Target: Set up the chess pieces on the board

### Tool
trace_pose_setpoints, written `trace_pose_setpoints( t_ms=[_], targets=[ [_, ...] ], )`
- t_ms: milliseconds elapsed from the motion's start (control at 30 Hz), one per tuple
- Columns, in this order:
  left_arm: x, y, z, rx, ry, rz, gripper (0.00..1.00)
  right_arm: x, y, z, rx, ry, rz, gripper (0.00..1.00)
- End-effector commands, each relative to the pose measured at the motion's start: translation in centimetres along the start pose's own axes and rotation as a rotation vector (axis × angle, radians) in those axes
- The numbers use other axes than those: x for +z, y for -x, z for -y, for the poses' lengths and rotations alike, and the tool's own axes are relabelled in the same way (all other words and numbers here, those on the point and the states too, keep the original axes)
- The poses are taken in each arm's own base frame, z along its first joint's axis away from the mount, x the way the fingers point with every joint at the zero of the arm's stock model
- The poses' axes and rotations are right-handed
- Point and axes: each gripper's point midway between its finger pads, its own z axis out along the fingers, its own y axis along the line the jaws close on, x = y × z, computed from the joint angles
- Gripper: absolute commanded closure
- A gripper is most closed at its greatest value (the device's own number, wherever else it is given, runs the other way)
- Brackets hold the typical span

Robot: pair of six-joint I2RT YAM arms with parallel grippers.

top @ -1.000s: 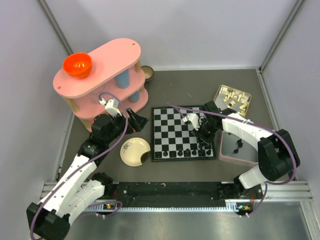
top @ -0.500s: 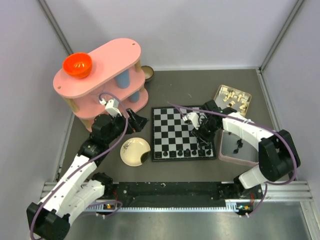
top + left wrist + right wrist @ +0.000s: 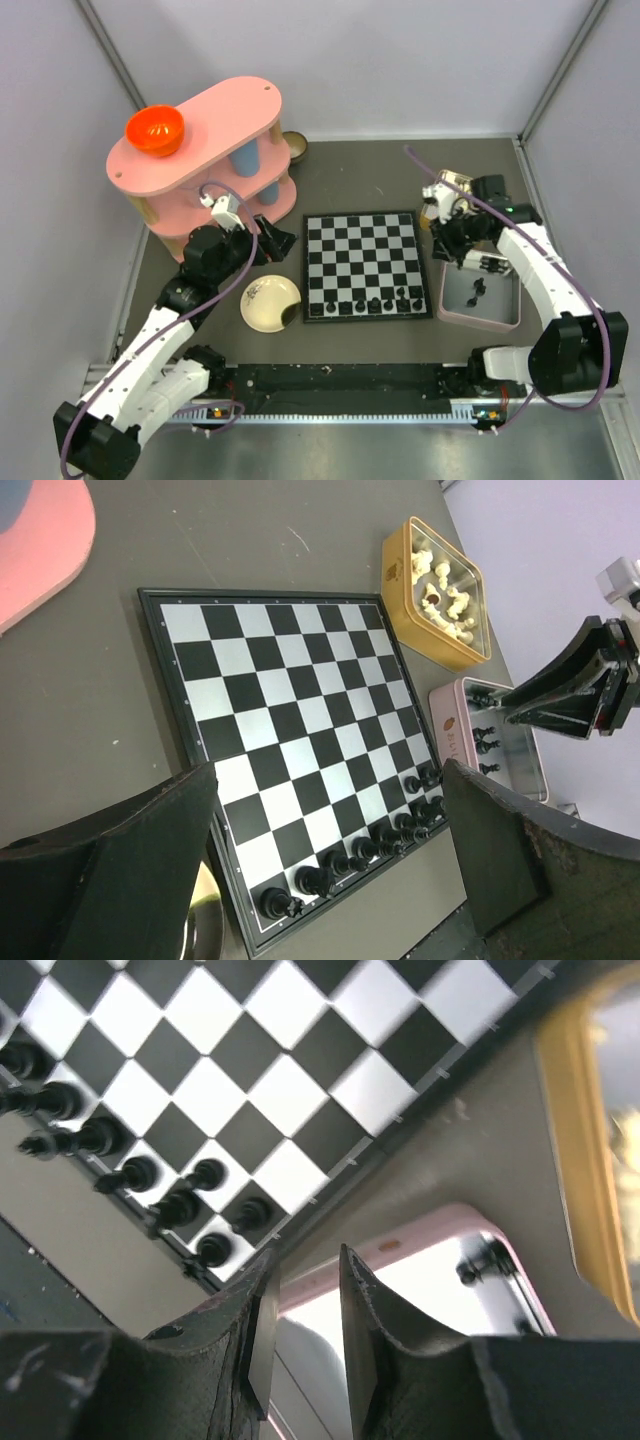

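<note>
The board [image 3: 360, 262] lies flat in the middle. Several black chess pieces [image 3: 378, 301] stand along its near rows, and they also show in the left wrist view [image 3: 385, 840] and the right wrist view [image 3: 150, 1175]. More black pieces [image 3: 475, 292] lie in the pink tray [image 3: 505, 318]. My right gripper [image 3: 449, 238] hovers off the board's right edge, above the tray's far-left corner [image 3: 430, 1230]. Its fingers stand a narrow gap apart with nothing between them [image 3: 306, 1252]. My left gripper [image 3: 276, 240] is wide open and empty [image 3: 325, 775], left of the board [image 3: 290, 710].
A yellow tin of cream-white chessmen [image 3: 462, 187] sits behind the tray, partly under my right arm. A round cream plate [image 3: 270, 303] lies left of the board. A pink two-level shelf [image 3: 205, 150] with an orange bowl [image 3: 154, 130] stands far left, with a small bowl [image 3: 294, 146] behind it.
My right gripper has left the board's near-right squares and moved right and back, to above the pink tray's far corner. The left arm has barely moved.
</note>
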Motion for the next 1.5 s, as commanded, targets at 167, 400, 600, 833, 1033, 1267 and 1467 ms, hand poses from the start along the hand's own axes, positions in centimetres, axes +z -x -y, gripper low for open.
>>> trace_pose_setpoints(
  t_ms=[167,400,600,833,1033,1267,1467],
  targets=[
    [2.3,0.5,4.0,0.044,-0.209,-0.069,0.02,-3.6,-7.7,4.3,0.345,-0.161,-0.029,0.70],
    [3.7,-0.4,5.6,0.079,-0.311,-0.170,0.03,-4.4,-12.3,7.0,0.446,-0.294,-0.139,0.70],
    [4.9,-1.4,6.9,0.128,-0.360,-0.246,0.04,-4.4,-13.7,7.8,0.509,-0.344,-0.153,0.70],
    [6.3,-4.1,9.0,0.225,-0.394,-0.347,0.05,-3.8,-14.3,7.8,0.532,-0.318,-0.160,0.71],
    [8.8,-8.1,14.9,0.305,-0.495,-0.509,0.07,-6.6,-10.3,9.5,0.580,-0.329,-0.025,0.70],
    [11.1,-14.5,24.0,0.257,-0.684,-0.683,0.23,-12.3,-7.0,13.0,0.719,-0.447,0.128,0.70],
    [14.9,-22.5,29.0,0.260,-0.679,-0.840,0.41,-12.8,-6.8,12.9,0.766,-0.401,0.197,0.70]
  ],
)
